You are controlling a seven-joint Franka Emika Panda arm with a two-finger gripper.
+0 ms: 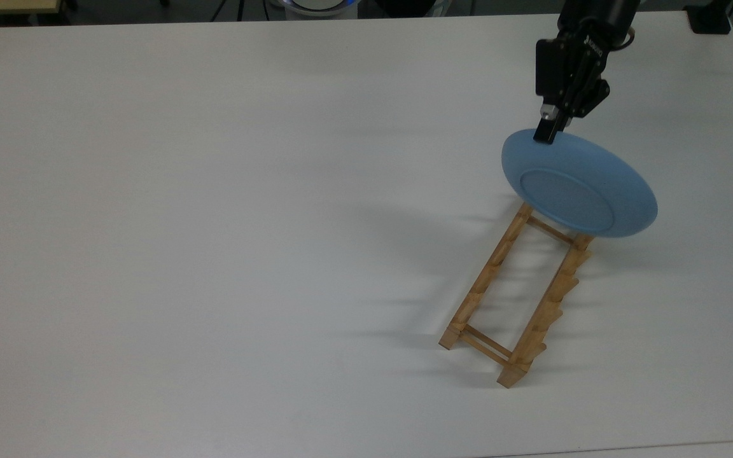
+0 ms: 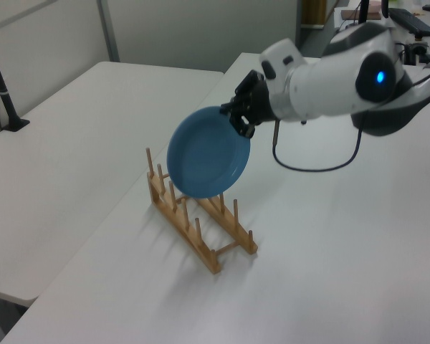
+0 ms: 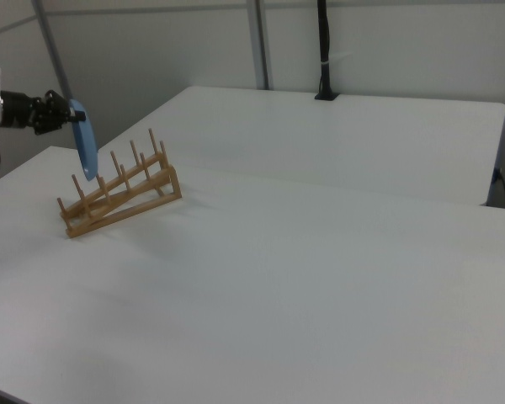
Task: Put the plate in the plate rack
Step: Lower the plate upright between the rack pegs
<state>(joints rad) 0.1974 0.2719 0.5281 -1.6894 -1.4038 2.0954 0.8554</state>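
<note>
A broad white table [image 1: 214, 222] carries the scene, with a second white table [image 3: 345, 126] butted against it on the far side in the right view. The white and black robot arm [image 2: 330, 68] reaches in from the left view's right.

The round light-blue plate [image 1: 578, 184] hangs in the air, tilted nearly on edge, its underside with the foot ring turned toward the top view's camera and its hollow face toward the left view's camera. It is over the far end of the rack in the top view, covering the pegs there; in the right view it shows edge-on above the right view's left end of the rack. Whether its lower rim touches the wood cannot be told.

The small light-brown wooden plate rack [image 1: 519, 292] stands on the table at the top view's right, two notched rails joined by thin dowels, pegs upright [image 2: 197, 228].

The black two-finger gripper [image 1: 546, 131] is clamped on the plate's upper rim, one finger [image 1: 543, 135] lying against the underside.
</note>
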